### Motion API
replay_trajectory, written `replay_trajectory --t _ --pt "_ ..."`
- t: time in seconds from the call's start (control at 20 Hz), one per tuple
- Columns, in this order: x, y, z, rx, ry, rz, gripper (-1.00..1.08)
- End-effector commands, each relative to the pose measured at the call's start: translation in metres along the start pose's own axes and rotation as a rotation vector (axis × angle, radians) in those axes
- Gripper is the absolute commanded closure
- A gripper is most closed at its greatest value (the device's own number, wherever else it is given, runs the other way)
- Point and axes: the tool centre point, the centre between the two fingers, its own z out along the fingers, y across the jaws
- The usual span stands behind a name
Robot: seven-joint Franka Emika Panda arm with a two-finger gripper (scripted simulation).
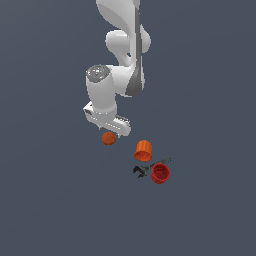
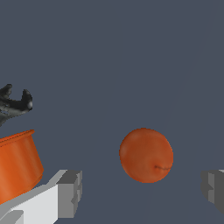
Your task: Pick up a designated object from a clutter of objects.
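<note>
Exterior view: the arm reaches down w/ the gripper (image 1: 111, 131) right over the orange-red ball (image 1: 109, 138). The ball sits just under the hand, apart from the other clutter, so there's room for a grasp w/o bumping anything. The orange tapered cup (image 1: 143, 150) lies off to the hand's side, toward the exterior view's right; the red cup (image 1: 160, 173) and thin dark grey tool (image 1: 141, 171) lie further off that way, cup touching tool. Can't tell finger spread from here.

Wrist view: both fingertips (image 2: 70, 192) show w/ a wide gap, so the hand is open and holds nothing. The ball (image 2: 146, 155) sits between the fingers, nearer one than the other, not touching either. Probably lined up to straddle it before closing. The orange cup (image 2: 17, 164) is outside the fingers, close beside one; the tool (image 2: 15, 105) is beyond it.
</note>
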Motion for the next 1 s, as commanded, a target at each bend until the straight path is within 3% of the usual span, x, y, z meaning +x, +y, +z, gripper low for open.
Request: replay_trajectory --t 0.0,0.35,0.95 --pt "-0.005 0.009 0.012 -0.003 0.003 0.037 -0.92" --pt "-0.013 0.024 0.029 -0.008 0.006 0.093 -0.92" --pt "-0.014 0.026 0.047 -0.008 0.006 0.097 -0.92"
